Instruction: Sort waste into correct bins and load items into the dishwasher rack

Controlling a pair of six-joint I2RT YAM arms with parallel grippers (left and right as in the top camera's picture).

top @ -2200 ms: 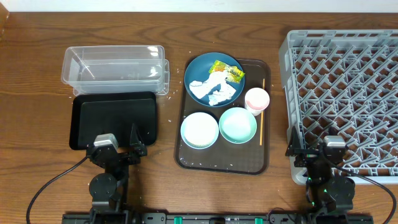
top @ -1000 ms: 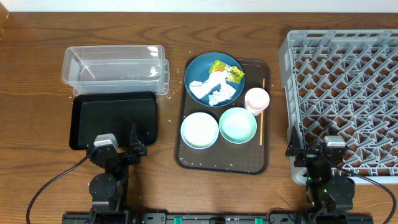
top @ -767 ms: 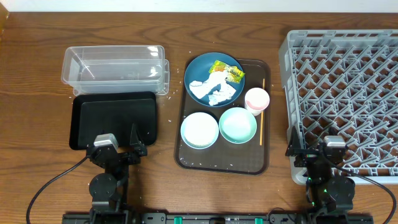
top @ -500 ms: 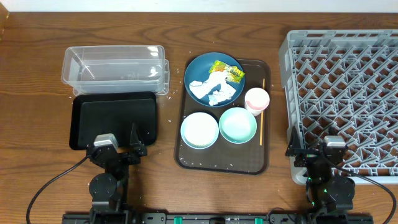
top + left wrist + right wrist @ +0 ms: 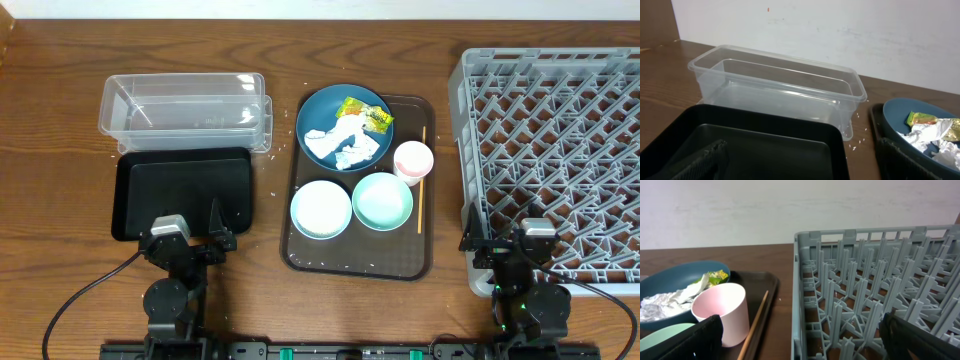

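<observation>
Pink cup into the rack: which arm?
Right, likely. The cup sits on the brown tray's side nearest the rack, near the right pincer; the left pincer sits over by the black tray.

dark wooden table (image 5: 60,120) against a plain white wall (image 5: 840,30).

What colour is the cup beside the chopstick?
The cup is pale pink, clearest in the right wrist view.
</observation>
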